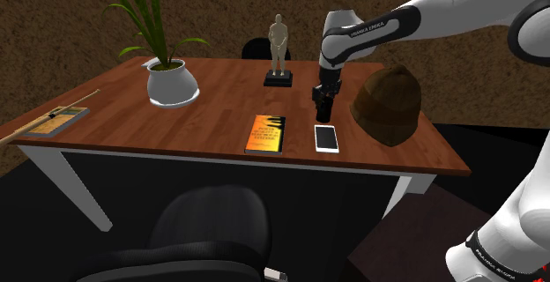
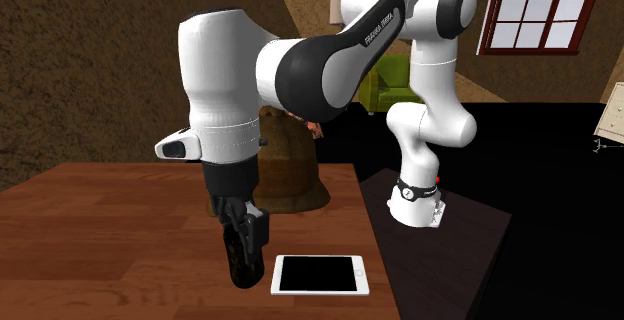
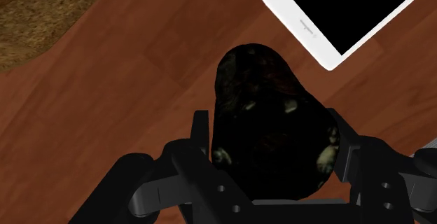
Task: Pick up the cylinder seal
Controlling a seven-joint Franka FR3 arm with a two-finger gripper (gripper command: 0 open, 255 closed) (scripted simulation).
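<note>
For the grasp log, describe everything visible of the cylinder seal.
The cylinder seal is a stubby, rounded, near-black cylinder with pale mottled flecks, stone-like in look. It hangs lengthwise down from the shut gripper, whose two black fingers clasp its upper sides. Its lower end points at the brown wooden table, close beside the white phone but apart from it. Whether that end rests on the table cannot be told.
</note>
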